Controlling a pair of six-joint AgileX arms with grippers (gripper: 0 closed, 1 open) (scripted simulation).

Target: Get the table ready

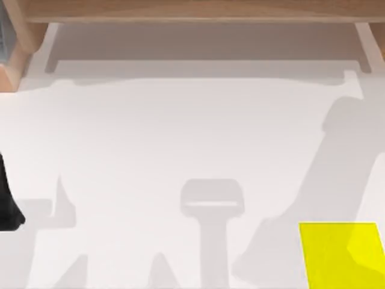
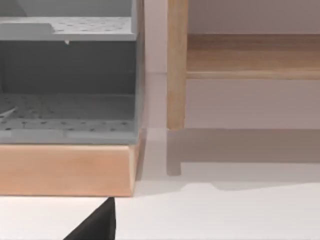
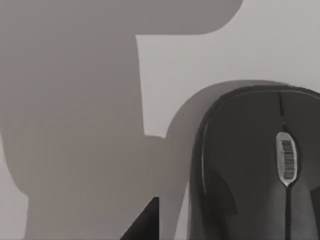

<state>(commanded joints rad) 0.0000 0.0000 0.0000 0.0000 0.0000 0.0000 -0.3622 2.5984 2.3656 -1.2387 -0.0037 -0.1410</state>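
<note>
The table (image 1: 180, 120) fills the top view, stiff, heavy, nothing to grab, so I'd pinch the light, slick black mouse (image 3: 250, 165) lying on it by its sides, right gripper (image 3: 146, 224) just beside it (can't tell how wide it's set, same for the left gripper (image 2: 97, 225) near the grey shelf (image 2: 67, 80)).

Left arm (image 1: 7, 201) dark at the top view's left edge; fingers unclear.

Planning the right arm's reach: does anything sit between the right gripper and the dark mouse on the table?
Nothing visible does. In the right wrist view, only shadowed bare table separates the right gripper from the dark mouse. The left arm is parked at the table's left edge.
</note>
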